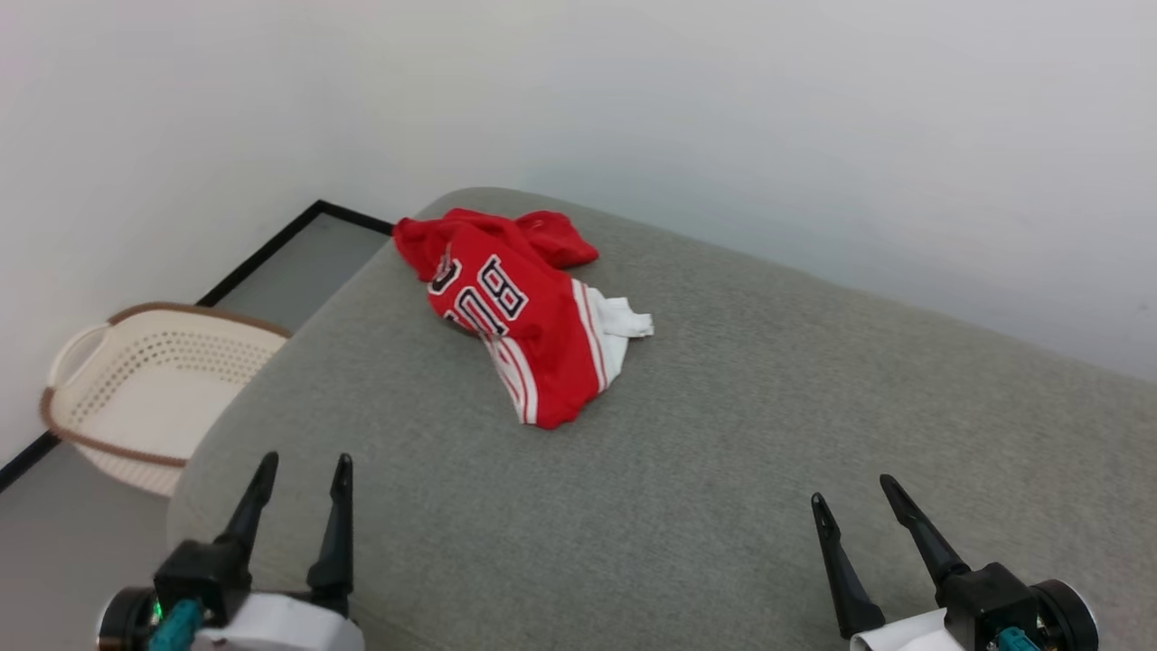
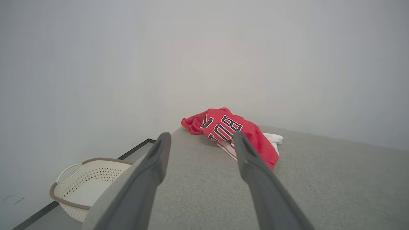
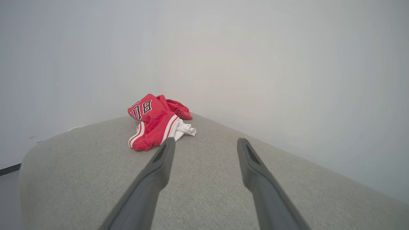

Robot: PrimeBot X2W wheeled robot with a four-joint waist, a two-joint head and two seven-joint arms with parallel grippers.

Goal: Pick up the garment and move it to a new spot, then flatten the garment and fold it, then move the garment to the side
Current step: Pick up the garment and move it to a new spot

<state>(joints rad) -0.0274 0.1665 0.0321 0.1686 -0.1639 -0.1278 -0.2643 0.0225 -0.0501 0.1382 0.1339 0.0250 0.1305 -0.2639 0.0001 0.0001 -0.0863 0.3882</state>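
Red jersey (image 1: 520,312) lies crumpled well ahead, nearer the left gripper (image 1: 305,459).
Both sets of fingers spread, empty; right gripper (image 1: 851,488) farther off.

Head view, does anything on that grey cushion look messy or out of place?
Yes: the garment lies crumpled in a heap near the grey cushion's far left corner, its lettering creased and a white sleeve sticking out at one side. Nothing looks spilled or torn.
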